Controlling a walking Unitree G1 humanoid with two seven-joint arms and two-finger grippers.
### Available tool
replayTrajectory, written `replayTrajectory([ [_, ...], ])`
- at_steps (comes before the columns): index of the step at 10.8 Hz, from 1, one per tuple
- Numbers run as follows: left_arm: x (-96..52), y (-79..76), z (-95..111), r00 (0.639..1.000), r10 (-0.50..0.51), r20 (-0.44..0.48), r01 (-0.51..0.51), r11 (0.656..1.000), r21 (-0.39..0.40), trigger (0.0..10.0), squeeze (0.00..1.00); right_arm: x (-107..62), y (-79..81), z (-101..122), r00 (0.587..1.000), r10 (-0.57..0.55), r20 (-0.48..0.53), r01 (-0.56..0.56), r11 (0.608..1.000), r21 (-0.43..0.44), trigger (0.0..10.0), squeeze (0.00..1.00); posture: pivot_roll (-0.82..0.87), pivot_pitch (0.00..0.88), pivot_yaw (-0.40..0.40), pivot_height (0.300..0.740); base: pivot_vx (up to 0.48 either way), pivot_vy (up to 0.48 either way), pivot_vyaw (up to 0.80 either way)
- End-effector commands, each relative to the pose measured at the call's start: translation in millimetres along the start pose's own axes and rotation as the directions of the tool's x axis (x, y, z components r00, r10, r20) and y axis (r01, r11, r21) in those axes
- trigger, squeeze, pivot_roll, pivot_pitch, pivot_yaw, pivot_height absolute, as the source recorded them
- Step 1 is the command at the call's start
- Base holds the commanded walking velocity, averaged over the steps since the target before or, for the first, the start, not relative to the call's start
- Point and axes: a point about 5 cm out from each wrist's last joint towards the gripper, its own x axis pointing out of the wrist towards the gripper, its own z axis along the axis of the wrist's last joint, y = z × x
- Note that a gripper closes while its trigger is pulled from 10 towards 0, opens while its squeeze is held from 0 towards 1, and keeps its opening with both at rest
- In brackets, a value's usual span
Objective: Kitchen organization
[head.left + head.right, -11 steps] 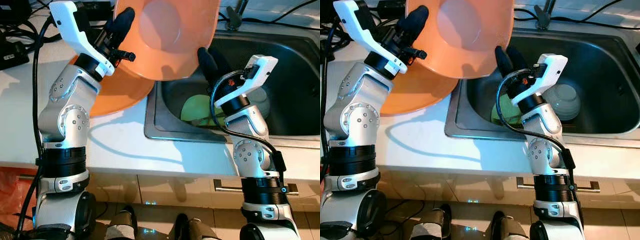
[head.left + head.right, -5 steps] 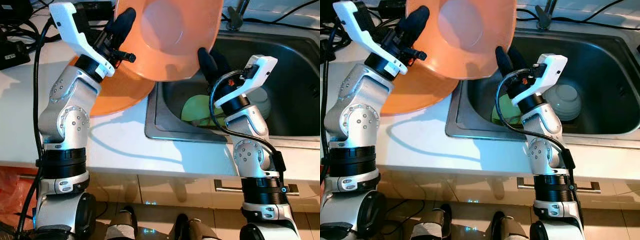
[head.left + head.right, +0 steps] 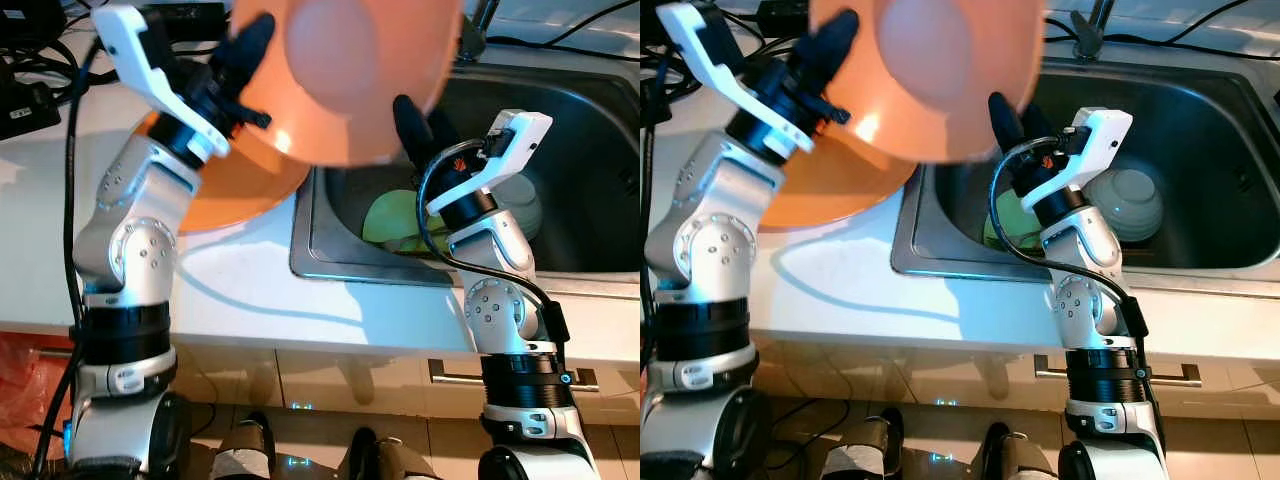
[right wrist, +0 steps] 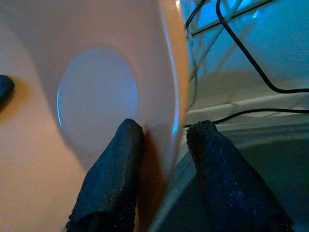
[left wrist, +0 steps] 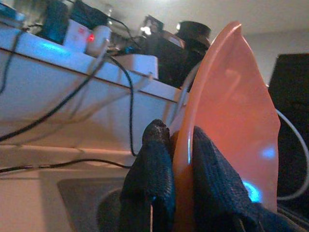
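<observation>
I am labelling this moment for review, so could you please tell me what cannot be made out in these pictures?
- Large orange plastic bowl: top rim cut off by the left eye view's upper edge; motion-blurred.
- Second orange basin on the counter: mostly hidden behind the held bowl and the left arm.
- Green plate in the steel sink: partly covered by the right arm.
- Right end effector: fingers straddle the bowl's rim, but contact is unclear.
</observation>
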Motion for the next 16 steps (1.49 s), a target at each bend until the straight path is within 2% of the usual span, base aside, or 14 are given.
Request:
replayTrajectory([
  [1, 2.9, -15.1, 5, 0.995, -0.095, 0.01, 0.095, 0.995, 0.011, 10.0, 0.0, 0.7, -0.4, 2, 1.0, -0.004, 0.011, 0.004, 1.0, 0.008, 10.0, 0.0, 0.12, 0.189, -0.02, 0.74, 0.0, 0.0, 0.0],
  [2, 2.9, -16.5, 4, 0.995, -0.102, 0.004, 0.102, 0.995, 0.009, 10.0, 0.0, 0.6, -0.2, 2, 1.0, -0.005, 0.013, 0.005, 1.0, 0.011, 10.0, 0.0, 0.12, 0.19, -0.019, 0.74, 0.0, 0.0, 0.0],
  [3, 3.5, -18.2, 3, 0.994, -0.107, -0.001, 0.107, 0.994, 0.009, 10.0, 0.0, 0.3, 0.2, 2, 1.0, -0.005, 0.017, 0.005, 1.0, 0.02, 1.7, 0.0, 0.12, 0.187, -0.018, 0.74, 0.0, 0.0, 0.0],
  [4, 4.1, -18.3, 3, 0.994, -0.106, -0.002, 0.106, 0.994, 0.013, 10.0, 0.0, 0.3, 1.0, 3, 1.0, 0.001, 0.02, -0.001, 1.0, 0.028, 0.0, 0.0, 0.12, 0.187, -0.019, 0.74, 0.0, 0.0, 0.0],
  [7, 3.5, -15.9, -1, 0.997, -0.069, -0.039, 0.072, 0.995, 0.068, 10.0, 0.0, 0.3, 0.9, 3, 1.0, -0.002, 0.023, 0.001, 0.999, 0.035, 0.0, 0.0, 0.12, 0.195, -0.02, 0.74, 0.0, 0.0, 0.0],
  [8, 3.5, -13.4, -2, 0.998, -0.049, -0.045, 0.053, 0.995, 0.082, 10.0, 0.7, 0.4, 0.7, 3, 1.0, -0.005, 0.025, 0.004, 0.999, 0.039, 0.0, 0.0, 0.12, 0.197, -0.019, 0.74, 0.0, 0.0, 0.0],
  [9, 4.0, -9.2, -3, 0.999, -0.018, -0.049, 0.023, 0.995, 0.096, 10.0, 1.0, 0.2, 0.1, 3, 1.0, -0.011, 0.028, 0.009, 0.999, 0.047, 0.0, 0.0, 0.12, 0.198, -0.018, 0.74, 0.0, 0.0, 0.0],
  [14, 2.9, -0.5, -4, 0.997, 0.057, -0.055, -0.049, 0.99, 0.135, 10.0, 1.0, -1.6, -4.4, 6, 0.998, -0.039, 0.043, 0.036, 0.997, 0.065, 0.0, 0.0, 0.12, 0.199, -0.019, 0.74, 0.0, 0.0, 0.0],
  [15, 2.8, 0.6, -3, 0.996, 0.069, -0.054, -0.06, 0.986, 0.158, 10.0, 0.8, -1.3, -6.2, 7, 0.998, -0.049, 0.049, 0.046, 0.997, 0.069, 0.0, 0.0, 0.12, 0.199, -0.02, 0.74, 0.0, 0.0, 0.0],
  [16, 3.1, 0.9, -2, 0.996, 0.076, -0.051, -0.067, 0.985, 0.158, 10.0, 0.0, -1.5, -11.2, 11, 0.993, -0.089, 0.073, 0.083, 0.993, 0.086, 0.0, 0.0, 0.12, 0.199, -0.019, 0.74, 0.0, 0.0, 0.0],
])
